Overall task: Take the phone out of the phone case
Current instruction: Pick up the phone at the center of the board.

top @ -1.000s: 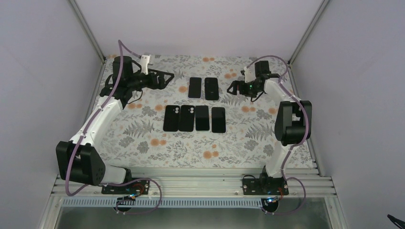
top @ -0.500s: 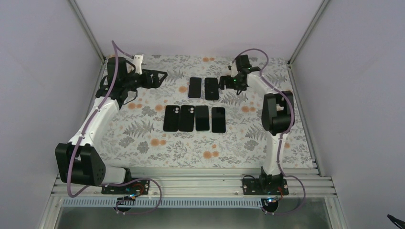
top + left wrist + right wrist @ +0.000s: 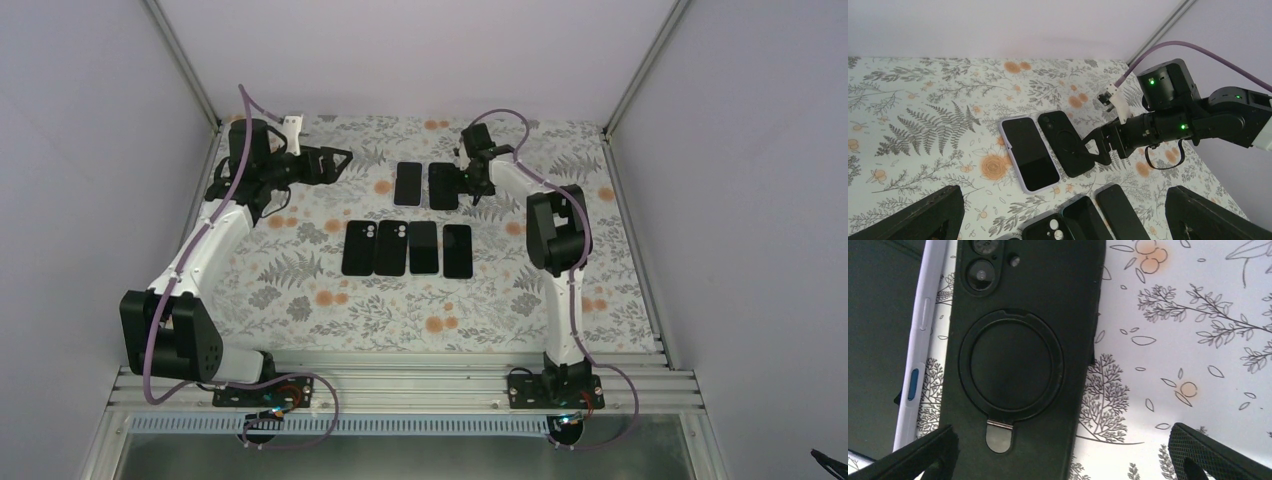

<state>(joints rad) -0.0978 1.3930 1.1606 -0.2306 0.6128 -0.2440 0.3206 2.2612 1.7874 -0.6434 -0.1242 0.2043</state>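
Phone [image 3: 982,274] sat inside black ring-backed case [image 3: 1013,365], face down on desk [image 3: 1173,340]; right hand [image 3: 1063,457] hung wide open over it, left hand [image 3: 338,160] open, empty.

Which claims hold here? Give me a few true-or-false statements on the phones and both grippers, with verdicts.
1. The near row holds four phones. True.
2. The right gripper is shut on the black ring case. False: its jaws stand open over the case, gripping nothing.
3. The black ring case lies back up, lenses showing. True.
4. The left gripper holds the pale-cased phone. False: it is open and empty, apart from that phone.
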